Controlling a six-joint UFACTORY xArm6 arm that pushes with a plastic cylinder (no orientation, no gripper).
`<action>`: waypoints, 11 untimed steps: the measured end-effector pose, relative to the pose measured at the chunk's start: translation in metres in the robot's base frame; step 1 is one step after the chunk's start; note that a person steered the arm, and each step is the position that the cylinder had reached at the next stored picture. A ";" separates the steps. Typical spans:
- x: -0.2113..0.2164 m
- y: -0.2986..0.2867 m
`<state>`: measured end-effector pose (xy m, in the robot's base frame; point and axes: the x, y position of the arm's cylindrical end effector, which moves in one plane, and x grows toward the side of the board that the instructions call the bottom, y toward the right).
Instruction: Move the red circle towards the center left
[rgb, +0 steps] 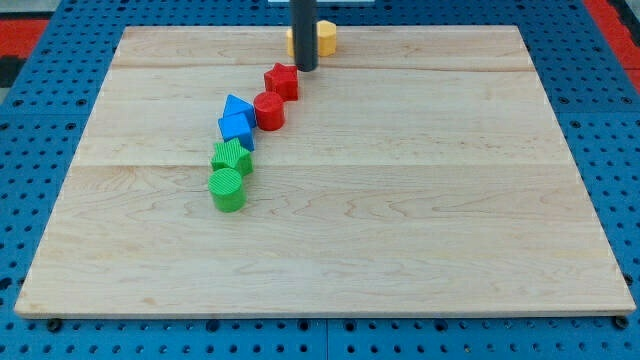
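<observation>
Though lacking jaws altogether, grasps nothing and can neither clench nor release: just a bare dark rod for an end effector (303, 30), fit only for pushing.

Pale wooden desk (420, 200) first: wide and mostly bare, with every block but the yellow ones strung in a slanting chain that runs down and to the view's left from my tip (305, 68).

Tip planted near the view's top edge. Just behind it, toward the view's top, two yellow blocks (326, 38), partly hidden by the rod, shapes not clear. Just beside the tip, on its lower-left, a red star (283, 80); touching or not, cannot tell.

Beyond the star, further down-left from the tip, the red circle (269, 110), up against the star's lower corner. Pressed to the circle's far side, a blue triangle (236, 104) and a second blue block (238, 128). Further still along the same slant, a ribbed green block (232, 156), then a green circle (227, 188), farthest from the tip.

Probably placed this high to get behind the chain. Not yet in line for the job, though: star sits between tip and circle, and both blue blocks stand on the side where the circle must go. Likely needs a spot on the circle's right, toward the view's right of it, before any leftward shove. Pushing straight through would probably drag the blue pair along.
</observation>
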<state>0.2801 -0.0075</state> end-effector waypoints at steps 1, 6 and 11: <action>0.028 0.024; 0.122 -0.022; 0.035 -0.084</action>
